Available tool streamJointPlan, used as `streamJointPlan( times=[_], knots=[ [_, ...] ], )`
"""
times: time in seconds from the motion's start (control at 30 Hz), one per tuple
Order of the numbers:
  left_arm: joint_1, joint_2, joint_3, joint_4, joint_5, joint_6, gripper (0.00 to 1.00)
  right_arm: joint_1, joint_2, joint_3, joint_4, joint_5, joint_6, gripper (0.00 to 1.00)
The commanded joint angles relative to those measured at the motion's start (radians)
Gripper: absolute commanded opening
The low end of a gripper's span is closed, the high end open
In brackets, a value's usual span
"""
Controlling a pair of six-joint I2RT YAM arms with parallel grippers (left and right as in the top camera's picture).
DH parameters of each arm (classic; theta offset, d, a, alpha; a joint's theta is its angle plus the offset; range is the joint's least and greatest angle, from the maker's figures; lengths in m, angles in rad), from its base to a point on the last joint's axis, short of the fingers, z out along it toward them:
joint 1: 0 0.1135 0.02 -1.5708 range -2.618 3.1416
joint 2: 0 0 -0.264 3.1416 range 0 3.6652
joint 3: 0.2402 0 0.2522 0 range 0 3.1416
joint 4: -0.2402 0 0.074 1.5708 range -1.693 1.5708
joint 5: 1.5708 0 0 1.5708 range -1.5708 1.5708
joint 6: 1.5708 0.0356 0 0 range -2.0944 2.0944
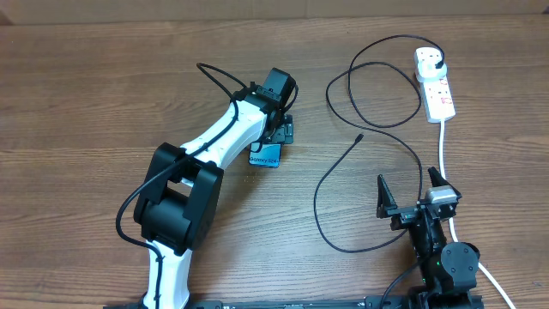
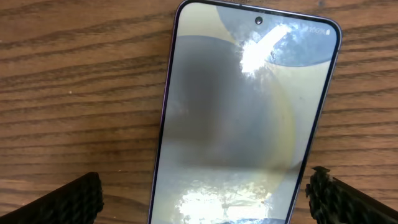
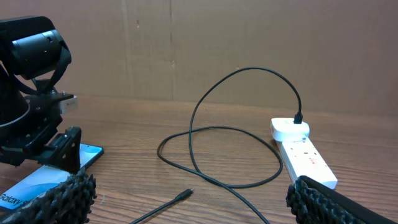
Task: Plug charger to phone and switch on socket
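Note:
The phone (image 1: 267, 157) lies flat on the wooden table, mostly hidden under my left gripper (image 1: 279, 131). In the left wrist view the phone (image 2: 242, 118) fills the middle, and my left gripper (image 2: 205, 196) is open with a finger on each side of it, not touching. The charger cable (image 1: 377, 129) loops across the table; its plug (image 1: 439, 63) sits in the white socket strip (image 1: 436, 86) and its small connector (image 1: 358, 136) lies loose. My right gripper (image 1: 410, 199) is open and empty, near the front edge. The connector (image 3: 186, 193) lies between its fingers' view, ahead.
The strip's thick white cord (image 1: 443, 150) runs down past my right arm to the front edge. A cardboard wall (image 3: 249, 43) stands behind the table. The cable loop (image 3: 217, 155) lies between phone (image 3: 37, 180) and strip (image 3: 305, 152).

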Motion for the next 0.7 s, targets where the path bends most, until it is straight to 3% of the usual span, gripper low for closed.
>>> streamJointPlan(
  times=[0.0,0.67],
  knots=[
    [0.000,0.013,0.006,0.018,0.036,0.033,1.00,0.004,-0.010,-0.010,0.006,0.010,0.006,1.00],
    [0.000,0.013,-0.001,0.021,0.082,0.166,1.00,0.004,-0.010,-0.010,0.006,0.010,0.006,1.00]
  ],
)
